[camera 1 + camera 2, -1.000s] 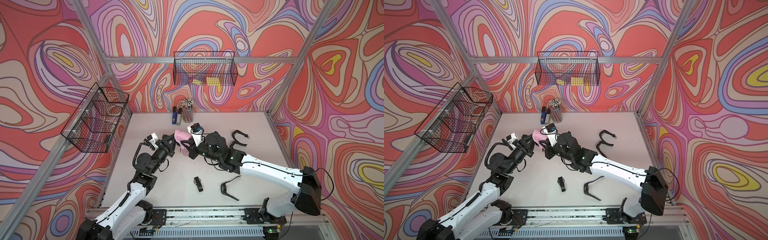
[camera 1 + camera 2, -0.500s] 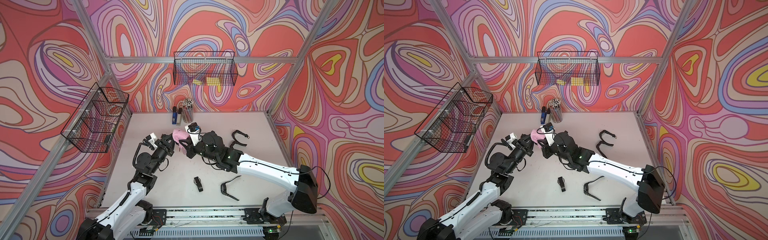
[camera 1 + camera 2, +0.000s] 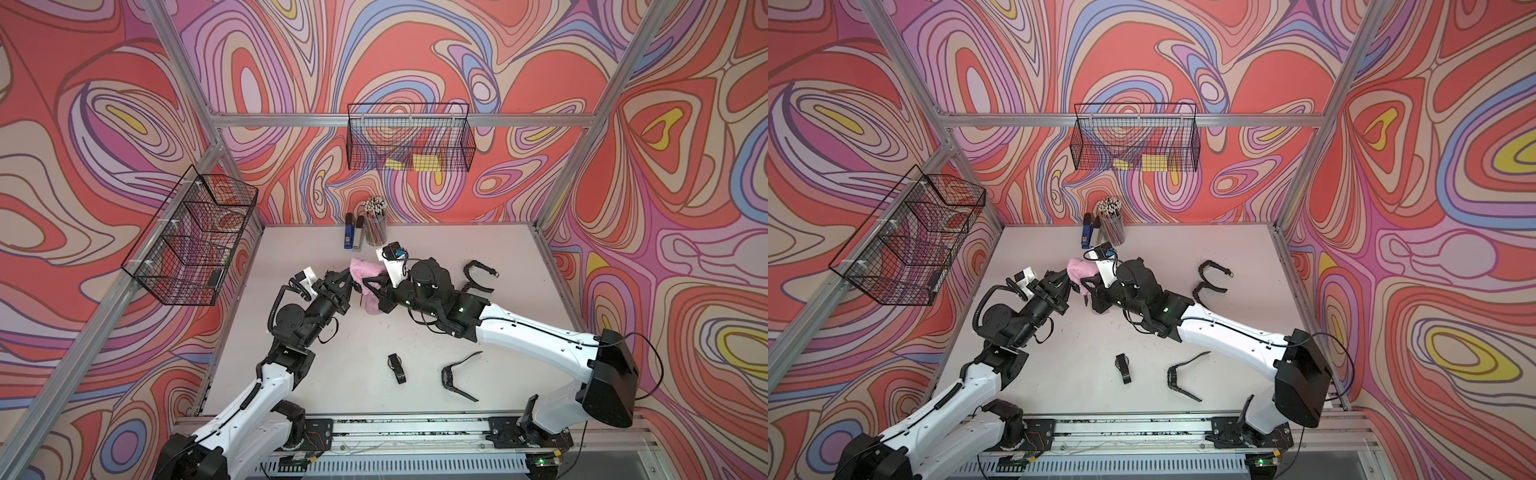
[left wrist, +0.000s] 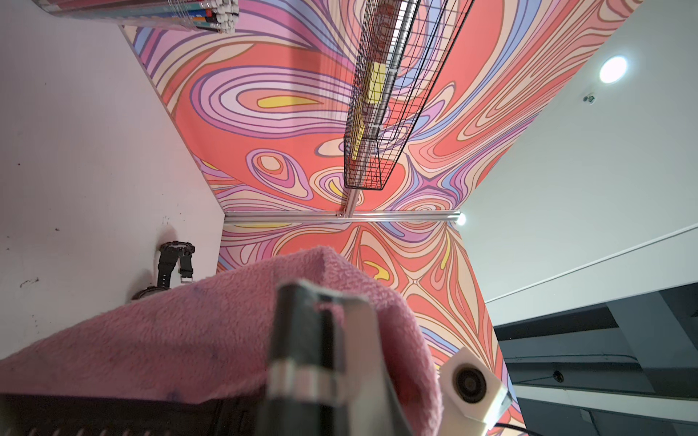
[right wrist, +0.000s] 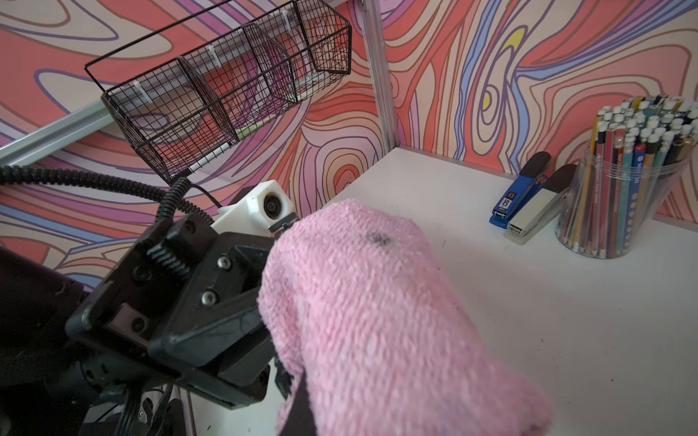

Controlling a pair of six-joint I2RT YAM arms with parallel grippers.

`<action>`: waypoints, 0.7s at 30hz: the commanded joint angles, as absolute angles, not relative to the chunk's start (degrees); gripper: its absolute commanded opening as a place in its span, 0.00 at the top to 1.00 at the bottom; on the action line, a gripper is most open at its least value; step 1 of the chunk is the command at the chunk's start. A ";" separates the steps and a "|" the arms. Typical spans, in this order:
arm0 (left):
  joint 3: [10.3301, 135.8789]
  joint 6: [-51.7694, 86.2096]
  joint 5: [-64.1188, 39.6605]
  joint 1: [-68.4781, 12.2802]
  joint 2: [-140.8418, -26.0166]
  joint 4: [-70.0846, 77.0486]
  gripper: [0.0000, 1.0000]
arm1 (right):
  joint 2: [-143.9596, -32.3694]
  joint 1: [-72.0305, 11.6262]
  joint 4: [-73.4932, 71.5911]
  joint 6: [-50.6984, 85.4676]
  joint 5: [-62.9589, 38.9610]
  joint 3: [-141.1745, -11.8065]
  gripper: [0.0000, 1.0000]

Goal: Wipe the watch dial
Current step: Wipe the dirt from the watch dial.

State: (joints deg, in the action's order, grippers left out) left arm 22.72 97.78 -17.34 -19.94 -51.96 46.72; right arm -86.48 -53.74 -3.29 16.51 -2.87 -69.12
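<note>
My right gripper (image 3: 369, 286) is shut on a fluffy pink cloth (image 3: 365, 270), which it holds over the tip of my left gripper (image 3: 352, 286) near the back middle of the table. My left gripper is shut on a black watch (image 4: 302, 339), which shows blurred and close in the left wrist view with the cloth (image 4: 181, 339) lying against it. The watch dial is hidden under the cloth. In the right wrist view the cloth (image 5: 377, 321) covers my own fingers, and a dark strap (image 5: 298, 411) hangs beneath it. Both top views show the cloth (image 3: 1081, 268) between the two grippers.
Other black watches lie on the white table (image 3: 519, 257): one at the front middle (image 3: 397, 368), one with spread straps (image 3: 457, 376), and more at the back right (image 3: 478, 276). A pencil cup (image 3: 375, 224) and staplers (image 3: 352, 235) stand at the back. Wire baskets (image 3: 409, 137) hang on the walls.
My right gripper has slid the cloth a little to the left and back again across the left gripper's tip. The left arm has hardly moved.
</note>
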 commanded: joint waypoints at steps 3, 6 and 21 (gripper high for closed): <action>26.63 99.76 -23.65 -21.45 -50.63 57.97 1.00 | -86.39 -52.87 2.06 19.34 -2.43 -63.47 1.00; 26.63 99.68 -23.48 -21.45 -50.77 58.18 1.00 | -85.05 -52.99 2.64 20.14 -3.96 -62.09 1.00; 26.66 100.17 -22.65 -21.42 -51.67 59.97 1.00 | -89.27 -60.91 1.82 19.76 -1.20 -65.59 1.00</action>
